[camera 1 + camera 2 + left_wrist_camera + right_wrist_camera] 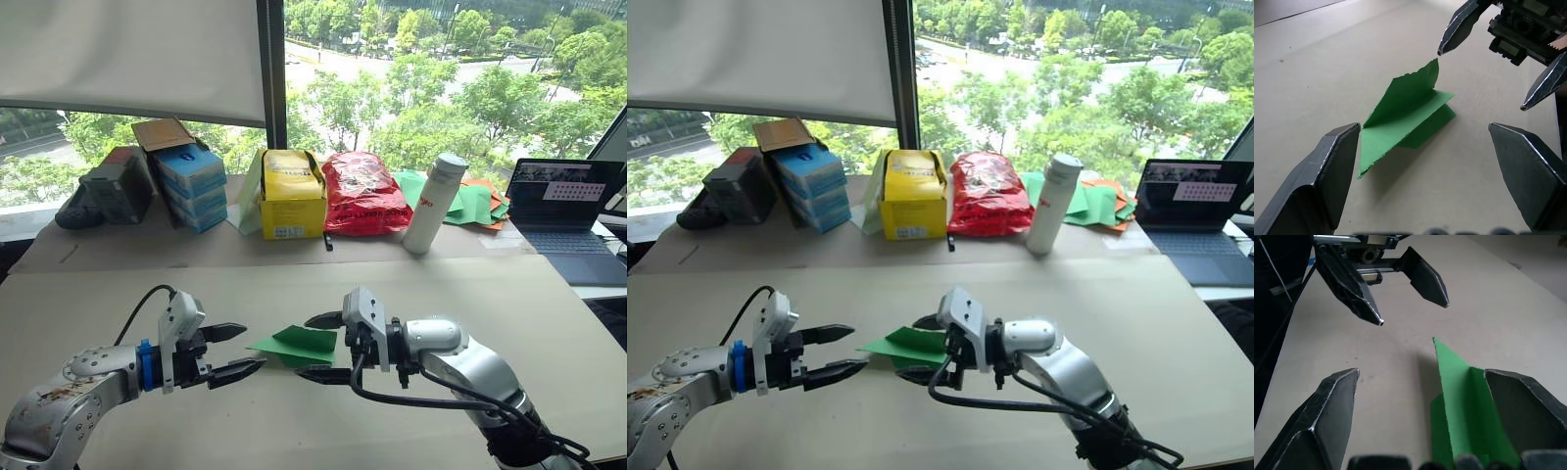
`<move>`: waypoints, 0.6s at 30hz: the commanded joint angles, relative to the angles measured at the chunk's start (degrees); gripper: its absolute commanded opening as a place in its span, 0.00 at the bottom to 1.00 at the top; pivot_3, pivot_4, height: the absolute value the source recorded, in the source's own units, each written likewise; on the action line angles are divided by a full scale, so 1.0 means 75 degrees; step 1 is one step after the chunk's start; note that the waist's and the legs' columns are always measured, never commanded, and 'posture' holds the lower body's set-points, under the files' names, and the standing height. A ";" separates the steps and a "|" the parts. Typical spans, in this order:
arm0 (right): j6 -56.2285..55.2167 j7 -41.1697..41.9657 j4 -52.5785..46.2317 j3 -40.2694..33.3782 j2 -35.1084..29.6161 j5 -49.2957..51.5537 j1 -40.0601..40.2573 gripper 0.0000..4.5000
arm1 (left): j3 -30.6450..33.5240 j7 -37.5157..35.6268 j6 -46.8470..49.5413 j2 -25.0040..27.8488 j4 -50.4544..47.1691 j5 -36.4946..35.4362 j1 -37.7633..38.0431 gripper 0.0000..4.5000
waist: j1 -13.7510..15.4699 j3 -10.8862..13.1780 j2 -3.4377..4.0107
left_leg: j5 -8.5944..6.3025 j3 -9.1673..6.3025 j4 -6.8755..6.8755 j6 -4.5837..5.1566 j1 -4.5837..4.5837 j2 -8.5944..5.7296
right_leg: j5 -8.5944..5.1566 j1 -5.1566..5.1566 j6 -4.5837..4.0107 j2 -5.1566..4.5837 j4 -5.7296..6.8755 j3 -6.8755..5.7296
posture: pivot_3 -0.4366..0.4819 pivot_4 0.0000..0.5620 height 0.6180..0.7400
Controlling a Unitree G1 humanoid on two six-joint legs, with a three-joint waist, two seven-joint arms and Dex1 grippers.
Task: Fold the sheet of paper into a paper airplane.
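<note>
left eye view: you've got the paper airplane (297, 345) lying on the beige table (470, 294), lower centre of frame, between the two grippers.
left gripper (238, 352): lower left, fingers spread apart, empty, tips just short of the airplane's pointed end.
right gripper (319, 347): lower centre-right, fingers apart above and below the wide end, not clamped on it.
back of table: blue boxes (191, 184) upper left, yellow box (292, 194) and red bag (363, 192) mid-frame, white bottle (434, 204) right of them, heap of green and orange sheets (475, 203) behind it, laptop (563, 217) far right.
right eye view: same layout, airplane (906, 345) sits slightly left of centre.
left wrist view: airplane (1406, 116) mid-frame, flat on the table, top flap lifted; own fingers (1327, 171) wide apart either side; right gripper's tips upper right.
right wrist view: airplane (1462, 401) lower right, against one own finger (1520, 401); you can't tell if it touches. Left gripper (1413, 308) open at the top.
</note>
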 commanded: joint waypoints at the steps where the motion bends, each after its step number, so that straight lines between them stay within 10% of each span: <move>1: -0.0299 -0.0369 0.0423 0.0342 0.0146 -0.0490 -0.0089 1.00 | 0.0037 -0.0096 -0.0205 0.0073 -0.0075 0.0030 -0.0005 0.99 | -0.0013 0.0000 0.0000 | 0.0001 0.0000 0.0000 -0.0002 0.0002 0.0001 | 0.0000 0.0001 -0.0001 0.0001 0.0002 0.0000 | 0.48 0.27 1.00; 18: 0.0327 -0.0759 0.1847 -0.0549 0.0839 -0.0043 -0.0732 1.00 | 0.0058 0.0024 -0.0267 -0.0047 -0.0185 0.0015 0.0155 0.99 | -0.0044 0.0000 0.0001 | 0.0005 -0.0002 -0.0002 -0.0008 -0.0003 0.0001 | 0.0000 -0.0002 -0.0003 -0.0035 0.0001 0.0005 | 0.48 0.27 1.00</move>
